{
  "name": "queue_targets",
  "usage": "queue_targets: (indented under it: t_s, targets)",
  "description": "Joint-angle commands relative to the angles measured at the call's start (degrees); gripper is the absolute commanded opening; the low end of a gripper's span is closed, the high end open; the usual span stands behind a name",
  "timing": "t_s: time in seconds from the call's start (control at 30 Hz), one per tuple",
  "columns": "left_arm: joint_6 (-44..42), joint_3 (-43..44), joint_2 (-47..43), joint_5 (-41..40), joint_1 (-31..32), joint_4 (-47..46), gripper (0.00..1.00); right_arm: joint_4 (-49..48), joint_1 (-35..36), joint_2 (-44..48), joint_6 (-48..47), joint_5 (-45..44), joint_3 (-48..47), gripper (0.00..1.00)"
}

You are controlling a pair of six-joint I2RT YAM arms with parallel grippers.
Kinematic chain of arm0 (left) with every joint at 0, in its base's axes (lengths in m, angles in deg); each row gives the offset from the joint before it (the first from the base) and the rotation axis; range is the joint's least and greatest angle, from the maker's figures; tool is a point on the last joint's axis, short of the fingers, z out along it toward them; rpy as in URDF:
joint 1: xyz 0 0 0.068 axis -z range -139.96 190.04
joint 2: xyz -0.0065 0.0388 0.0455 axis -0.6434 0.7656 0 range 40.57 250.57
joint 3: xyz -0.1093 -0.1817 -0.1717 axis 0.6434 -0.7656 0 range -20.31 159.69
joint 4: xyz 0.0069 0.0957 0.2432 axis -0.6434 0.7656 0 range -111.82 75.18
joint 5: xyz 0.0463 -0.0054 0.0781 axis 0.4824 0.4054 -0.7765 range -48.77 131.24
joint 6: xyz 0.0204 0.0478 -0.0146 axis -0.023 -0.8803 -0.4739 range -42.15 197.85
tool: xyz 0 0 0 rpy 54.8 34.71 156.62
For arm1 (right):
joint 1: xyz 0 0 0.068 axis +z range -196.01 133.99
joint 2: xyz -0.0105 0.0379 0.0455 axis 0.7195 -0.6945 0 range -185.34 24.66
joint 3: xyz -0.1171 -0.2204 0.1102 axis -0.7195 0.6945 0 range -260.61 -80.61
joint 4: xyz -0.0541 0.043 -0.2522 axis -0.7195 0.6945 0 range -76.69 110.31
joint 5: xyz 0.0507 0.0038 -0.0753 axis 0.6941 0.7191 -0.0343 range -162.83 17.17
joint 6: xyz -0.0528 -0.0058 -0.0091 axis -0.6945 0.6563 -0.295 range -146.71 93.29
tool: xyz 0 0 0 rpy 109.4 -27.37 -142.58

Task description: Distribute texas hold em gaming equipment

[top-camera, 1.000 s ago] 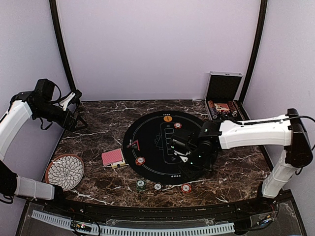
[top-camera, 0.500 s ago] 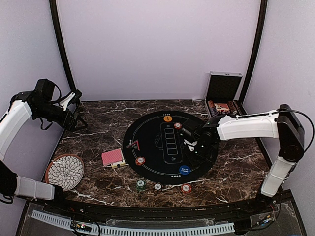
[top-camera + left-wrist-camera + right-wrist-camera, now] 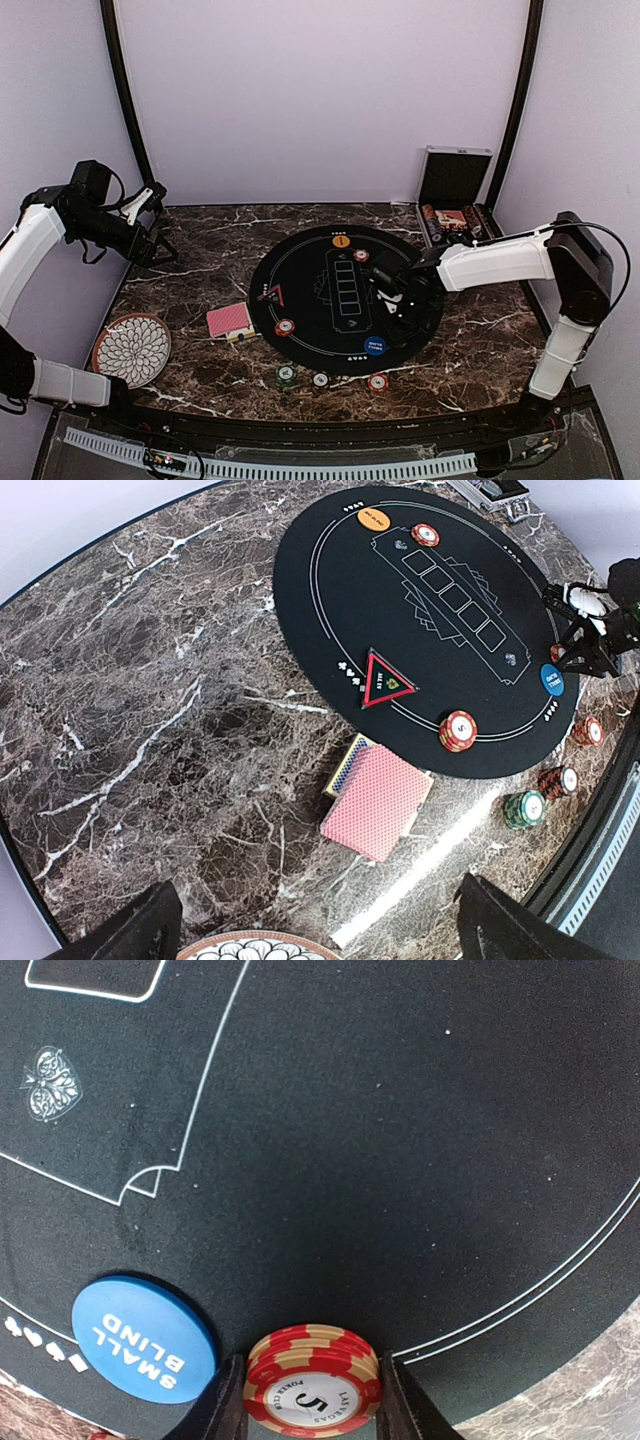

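My right gripper (image 3: 312, 1402), outstretched, pinches red chips (image 3: 313, 1372) | blue disc (image 3: 145, 1340) beside | left gripper (image 3: 320, 920) wide | black mat (image 3: 400, 1160) beneath

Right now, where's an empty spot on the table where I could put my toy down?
Bare marble lies far left, between the black mat and the table edge, beyond the red cards. More lies right of the mat, nearer than the chip case. Crowded: the near edge, where the green chips, the middle chips and the red chips sit beside the mat.

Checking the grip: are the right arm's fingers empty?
No, the right fingers are closed on a small stack of red chips held between them.
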Motion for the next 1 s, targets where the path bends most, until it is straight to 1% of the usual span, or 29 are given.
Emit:
queue_targets:
  t_s: [0.0, 0.1, 0.17, 0.27, 0.4, 0.5, 0.63, 0.8, 0.97]
  targets:
    - [-0.5, 1.5, -1.1, 0.5, -0.2, 1.2, 0.99, -2.0, -0.5, -0.7, 0.1, -1.5, 1.4, 0.36]
    - [-0.5, 1.6, -1.1, 0.5, -0.2, 1.3, 0.99, -1.9, -0.4, -0.4, 0.2, -2.0, 1.2, 0.52]
    - [-0.5, 1.7, -1.1, 0.4, -0.2, 1.4, 0.99, -1.0, -0.4, -0.3, 0.1, -3.0, 0.6, 0.57]
    - [-0.4, 1.8, -1.1, 0.3, -0.2, 1.6, 0.99, 0.9, -0.4, 0.8, 0.1, -4.8, -0.8, 0.61]
    - [-0.4, 1.8, -1.2, 0.2, -0.2, 1.7, 0.99, 2.7, -0.2, 3.4, -0.2, -5.2, -3.9, 0.63]
    - [-0.4, 1.9, -1.2, 0.2, -0.2, 1.8, 0.99, 4.7, 1.4, 5.1, -0.6, -4.5, -7.7, 0.65]
    - [-0.5, 2.1, -1.2, 0.2, -0.2, 1.9, 0.99, 7.7, 7.1, 5.2, -1.3, -3.7, -14.5, 0.7]
    - [-0.4, 2.0, -1.2, 0.7, -0.2, 1.8, 0.99, 10.8, 14.8, 0.8, -2.8, -1.0, -22.8, 0.74]
    - [-0.4, 2.0, -1.7, 0.9, -0.2, 1.9, 0.99, 10.3, 19.8, -3.5, -4.0, 2.4, -26.9, 0.79]
